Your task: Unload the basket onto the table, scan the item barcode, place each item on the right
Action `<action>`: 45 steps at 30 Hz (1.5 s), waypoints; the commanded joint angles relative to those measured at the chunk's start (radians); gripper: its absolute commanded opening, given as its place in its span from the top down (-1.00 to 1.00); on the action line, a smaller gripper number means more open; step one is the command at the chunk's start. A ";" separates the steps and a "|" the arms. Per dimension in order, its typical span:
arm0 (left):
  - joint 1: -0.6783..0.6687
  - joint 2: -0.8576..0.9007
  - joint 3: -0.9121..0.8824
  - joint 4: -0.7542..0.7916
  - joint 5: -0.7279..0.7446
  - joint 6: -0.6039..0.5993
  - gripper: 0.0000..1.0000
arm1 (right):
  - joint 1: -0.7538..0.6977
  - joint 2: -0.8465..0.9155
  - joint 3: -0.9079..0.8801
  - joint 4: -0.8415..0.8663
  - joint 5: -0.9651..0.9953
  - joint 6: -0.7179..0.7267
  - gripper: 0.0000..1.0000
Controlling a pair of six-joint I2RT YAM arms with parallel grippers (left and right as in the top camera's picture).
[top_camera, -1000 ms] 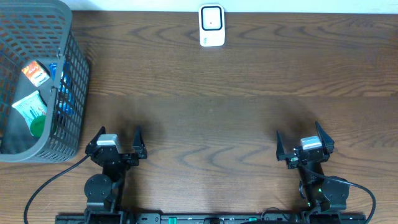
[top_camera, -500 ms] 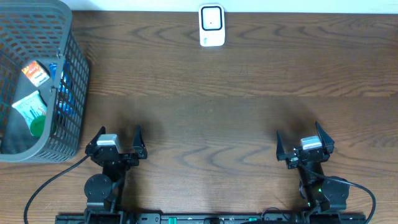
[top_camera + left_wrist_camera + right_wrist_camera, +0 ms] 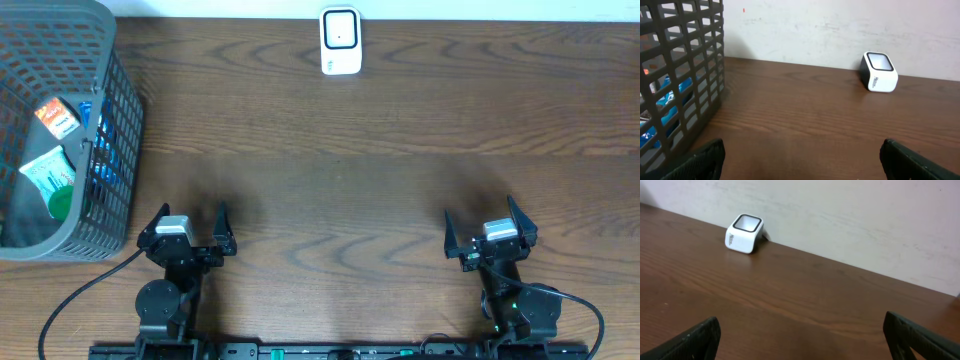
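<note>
As seen from above, shows a dark wooden table [image 3: 380,150] filling the whole view. Finds a grey mesh basket [image 3: 122,120] upright at the far left. Places the left gripper [image 3: 192,210] and the right gripper [image 3: 480,208] along the near edge, well apart, each with jaws spread wide, pinching nothing and touching nothing else. Sets a white barcode scanner [image 3: 340,42] at the middle of the far edge, by the wall, with its window tilted up toward the arms. Holds the items inside the basket: a green-and-white pouch [image 3: 47,170], a blue packet [image 3: 100,165] against the mesh, an orange-and-white packet [image 3: 58,118].
</note>
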State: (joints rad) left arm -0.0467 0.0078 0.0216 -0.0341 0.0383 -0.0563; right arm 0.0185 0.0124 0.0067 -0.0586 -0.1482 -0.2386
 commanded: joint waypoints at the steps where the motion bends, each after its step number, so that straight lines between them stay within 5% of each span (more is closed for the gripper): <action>1: 0.002 -0.003 -0.018 -0.037 -0.028 -0.009 -0.96 | -0.003 -0.006 -0.001 -0.005 0.008 -0.002 -0.98; 28: 0.002 0.024 -0.018 -0.037 -0.016 -0.028 -0.96 | -0.003 -0.006 -0.001 -0.005 0.008 -0.001 -0.99; 34: 0.002 0.037 0.012 -0.043 0.143 -0.032 -0.96 | -0.003 -0.006 -0.001 -0.005 0.008 -0.001 -0.98; 45: 0.002 0.307 0.444 -0.368 0.179 -0.009 -0.96 | -0.003 -0.006 -0.001 -0.005 0.008 -0.002 -0.99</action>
State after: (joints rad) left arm -0.0467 0.2386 0.3313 -0.3595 0.1936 -0.0780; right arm 0.0185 0.0124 0.0067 -0.0589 -0.1452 -0.2386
